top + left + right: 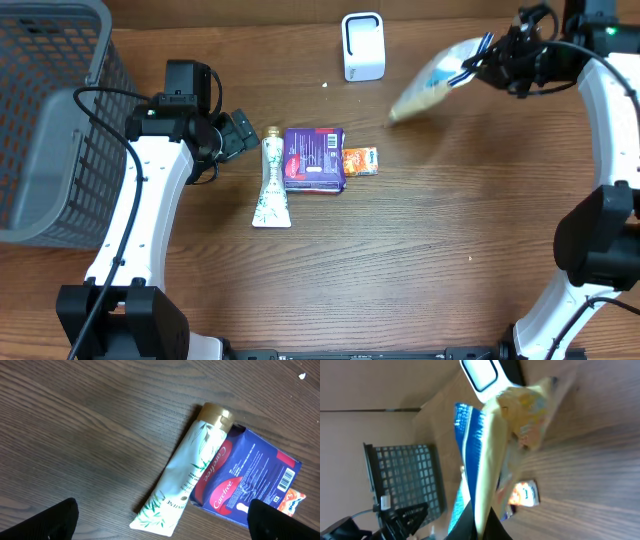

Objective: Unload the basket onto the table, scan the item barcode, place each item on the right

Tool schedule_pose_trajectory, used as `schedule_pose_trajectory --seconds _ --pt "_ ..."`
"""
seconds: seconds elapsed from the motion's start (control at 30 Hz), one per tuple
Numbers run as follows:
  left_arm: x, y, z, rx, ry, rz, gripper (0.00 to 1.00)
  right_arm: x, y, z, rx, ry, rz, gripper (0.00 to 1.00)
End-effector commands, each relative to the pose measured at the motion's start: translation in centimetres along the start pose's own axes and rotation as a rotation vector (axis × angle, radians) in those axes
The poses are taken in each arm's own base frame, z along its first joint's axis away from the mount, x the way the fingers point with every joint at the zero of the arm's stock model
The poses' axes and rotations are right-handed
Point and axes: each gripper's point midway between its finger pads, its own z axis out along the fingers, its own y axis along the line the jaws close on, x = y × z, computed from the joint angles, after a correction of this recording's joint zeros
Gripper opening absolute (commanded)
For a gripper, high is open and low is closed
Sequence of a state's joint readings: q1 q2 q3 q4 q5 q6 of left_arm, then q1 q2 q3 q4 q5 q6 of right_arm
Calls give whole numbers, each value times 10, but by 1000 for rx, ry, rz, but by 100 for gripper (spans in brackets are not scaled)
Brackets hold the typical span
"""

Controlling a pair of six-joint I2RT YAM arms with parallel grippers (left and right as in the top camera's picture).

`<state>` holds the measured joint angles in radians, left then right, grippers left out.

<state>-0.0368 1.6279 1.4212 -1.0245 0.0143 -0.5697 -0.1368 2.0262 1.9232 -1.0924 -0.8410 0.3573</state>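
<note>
R gripper [482,62] at 2 o'clock, pinched tight on yellow-blue bag [435,85], bag in air at 3 o'clock of scanner [363,46]. L gripper [238,135] jaws wide, empty. Basket [40,120] far 9 o'clock. Purple box [315,158], tube [271,180], orange packet [361,161] at ctr.

The bag [440,80] in the right gripper [484,57] was pale yellow, with blue and white at its top. Just ahead of the left gripper [242,134] lay a white, gold-capped tube [271,185] with a green leaf print, a purple box [315,158] with a red side, and an orange packet [360,161]. The table [430,240] was dark brown wood grain.
</note>
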Motion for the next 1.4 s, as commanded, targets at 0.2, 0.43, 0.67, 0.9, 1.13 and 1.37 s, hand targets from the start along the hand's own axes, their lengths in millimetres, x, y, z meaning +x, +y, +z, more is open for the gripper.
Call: schedule_pose_trajectory --seconds 0.2,0.43,0.67,0.9,1.13,1.37 --pt "-6 -3 -3 12 -14 22 100 56 -148 40 273 134 300 4" --pt "-7 -4 -3 16 -20 21 100 59 -194 -40 690 56 361 4" --pt "-8 -4 -3 17 -20 21 100 58 -170 -99 853 45 341 52" --pt "-7 -4 -3 17 -20 21 100 52 -143 -103 845 39 256 90" --pt "-7 -4 -3 18 -19 21 100 25 -130 -56 745 -31 131 28" --pt "-6 -5 -3 21 -13 21 100 37 -161 -4 769 -28 128 19"
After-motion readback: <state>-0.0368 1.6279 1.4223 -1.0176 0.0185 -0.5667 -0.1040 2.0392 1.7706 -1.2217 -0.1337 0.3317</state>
